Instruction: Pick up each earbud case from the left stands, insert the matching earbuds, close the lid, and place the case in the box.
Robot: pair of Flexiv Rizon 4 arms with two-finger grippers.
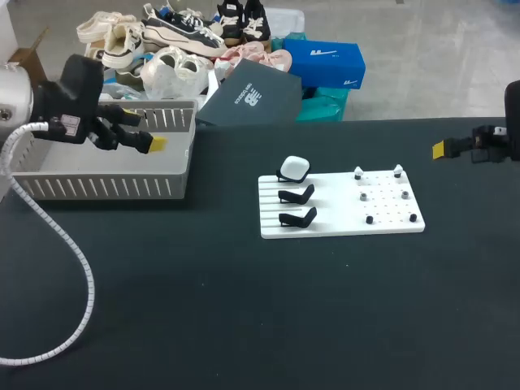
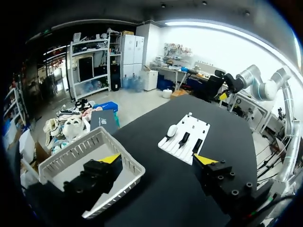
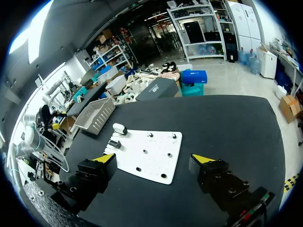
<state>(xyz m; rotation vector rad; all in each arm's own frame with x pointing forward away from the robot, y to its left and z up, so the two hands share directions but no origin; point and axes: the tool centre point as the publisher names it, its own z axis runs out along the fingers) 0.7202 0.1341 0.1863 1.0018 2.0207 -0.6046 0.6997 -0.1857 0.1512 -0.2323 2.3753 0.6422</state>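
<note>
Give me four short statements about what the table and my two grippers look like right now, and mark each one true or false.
1. A white earbud case sits on the farthest of the three stands on the board. True.
2. All three stands hold cases. False: the two nearer black stands are empty.
3. The left gripper is above the basket, open and holding nothing. True.
4. The right gripper is shut on an earbud. False: it is open and empty, off to the board's right side.
</note>
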